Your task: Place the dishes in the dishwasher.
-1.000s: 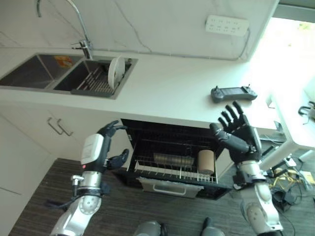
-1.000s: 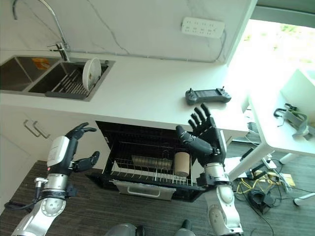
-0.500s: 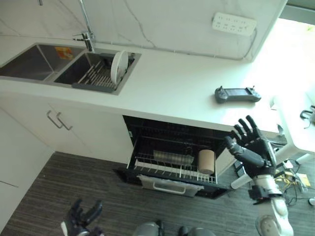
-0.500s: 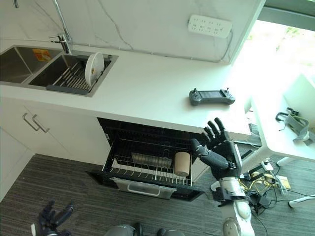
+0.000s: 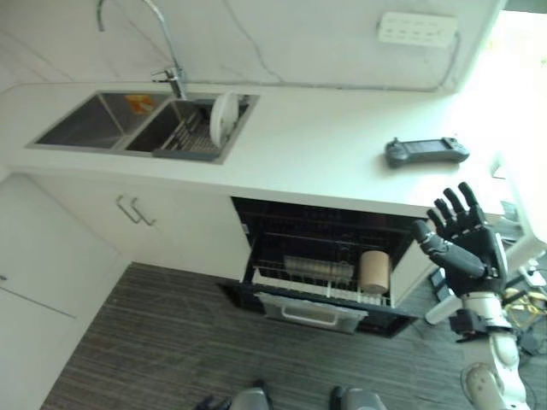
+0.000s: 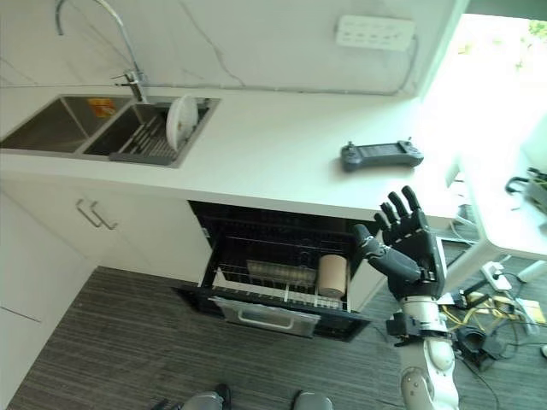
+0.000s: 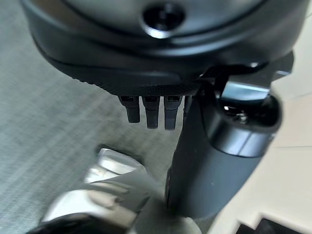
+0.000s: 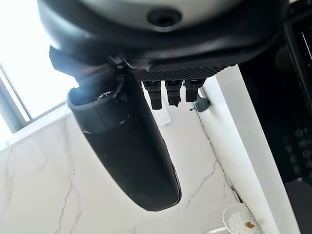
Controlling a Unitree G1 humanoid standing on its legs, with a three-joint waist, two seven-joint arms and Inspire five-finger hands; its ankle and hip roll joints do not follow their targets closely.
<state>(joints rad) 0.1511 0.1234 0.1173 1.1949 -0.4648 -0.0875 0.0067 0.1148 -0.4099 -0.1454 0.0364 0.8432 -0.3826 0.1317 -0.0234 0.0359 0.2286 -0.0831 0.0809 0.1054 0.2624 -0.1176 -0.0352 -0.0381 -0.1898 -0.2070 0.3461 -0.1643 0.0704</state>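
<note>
White plate (image 6: 181, 121) stood upright in the sink rack (image 6: 141, 141).
It is seen well apart from the right robot hand (image 6: 408, 248), held spread, empty, beside the open dishwasher (image 6: 282, 286).

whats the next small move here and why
Probably step left toward the sink and reach for the white plate. It stands upright in the sink's rack, untouched, while the dishwasher's pulled-out rack has room. The right hand is open, raised and empty beside the dishwasher; the left hand hangs low over the floor.
</note>
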